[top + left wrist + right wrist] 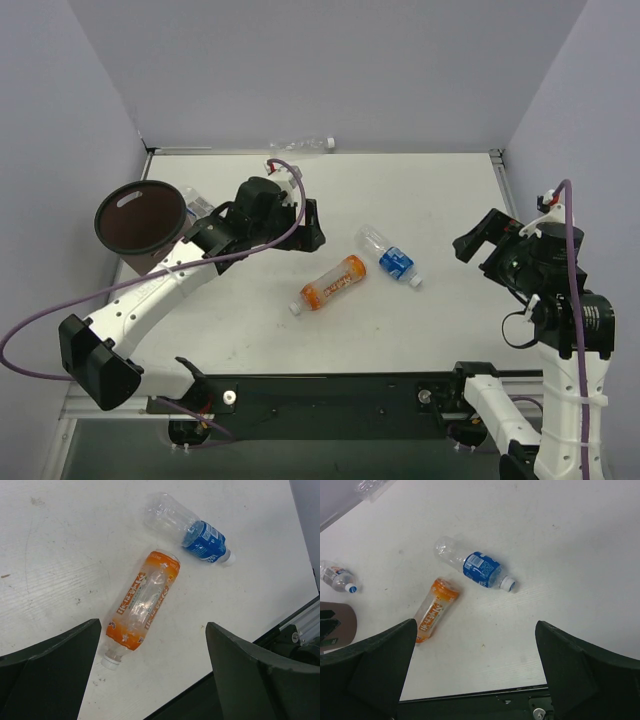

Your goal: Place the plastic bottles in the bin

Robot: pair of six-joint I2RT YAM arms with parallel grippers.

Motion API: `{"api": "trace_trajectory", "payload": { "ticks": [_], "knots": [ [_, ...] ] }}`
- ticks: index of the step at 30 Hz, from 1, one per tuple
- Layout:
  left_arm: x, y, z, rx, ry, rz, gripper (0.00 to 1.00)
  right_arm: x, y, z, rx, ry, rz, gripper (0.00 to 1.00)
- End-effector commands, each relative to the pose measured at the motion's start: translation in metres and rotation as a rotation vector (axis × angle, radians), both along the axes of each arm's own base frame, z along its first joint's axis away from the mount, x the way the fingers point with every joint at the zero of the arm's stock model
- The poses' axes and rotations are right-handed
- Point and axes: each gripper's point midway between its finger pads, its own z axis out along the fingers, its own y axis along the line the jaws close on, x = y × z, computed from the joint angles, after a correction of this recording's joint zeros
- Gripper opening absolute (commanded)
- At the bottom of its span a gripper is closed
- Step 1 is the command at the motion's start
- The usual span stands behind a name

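Two bottles lie on their sides near the middle of the table (440, 190): the orange bottle (333, 282), cap toward the near edge, and the blue bottle (390, 257) just beside it, the two apart. A clear bottle (298, 146) lies at the far edge. A fourth bottle (337, 577) lies next to the bin (140, 225), partly hidden behind the left arm from above.

The left gripper (312, 225) hangs just left of the orange bottle with its jaws spread wide and nothing between them. Its wrist view frames that bottle between the fingers, so we judge it is lining up a grasp across the bottle's body. The right gripper (478, 235) hangs near the right edge, also spread and holding nothing. We take it to be keeping out of the way.

The bin stands upright near the far-left corner, within the left arm's reach. We see no bottle in the part of its inside that shows, so all four appear left to put in.
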Motion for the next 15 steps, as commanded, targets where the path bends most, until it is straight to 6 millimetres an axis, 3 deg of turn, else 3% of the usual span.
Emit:
{"api": "trace_trajectory", "payload": {
  "ticks": [1, 5, 8, 11, 15],
  "knots": [
    [0.008, -0.014, 0.021, -0.035, -0.063, -0.039, 0.97, 0.014, 0.003, 0.000, 0.001, -0.023, 0.027, 1.00],
    [0.012, -0.016, 0.024, -0.035, -0.081, -0.040, 0.98, 0.023, 0.008, -0.007, 0.027, 0.002, 0.041, 1.00],
    [0.014, -0.029, 0.026, -0.064, -0.087, -0.085, 0.97, 0.028, 0.009, -0.013, 0.025, 0.032, 0.050, 0.99],
    [0.017, -0.047, 0.017, -0.069, -0.057, -0.124, 0.97, 0.028, 0.013, -0.012, 0.024, 0.030, 0.088, 0.98],
    [0.029, -0.086, 0.004, -0.069, -0.001, -0.160, 0.97, 0.026, 0.013, -0.014, 0.029, 0.032, 0.086, 0.98]
  ]
}}
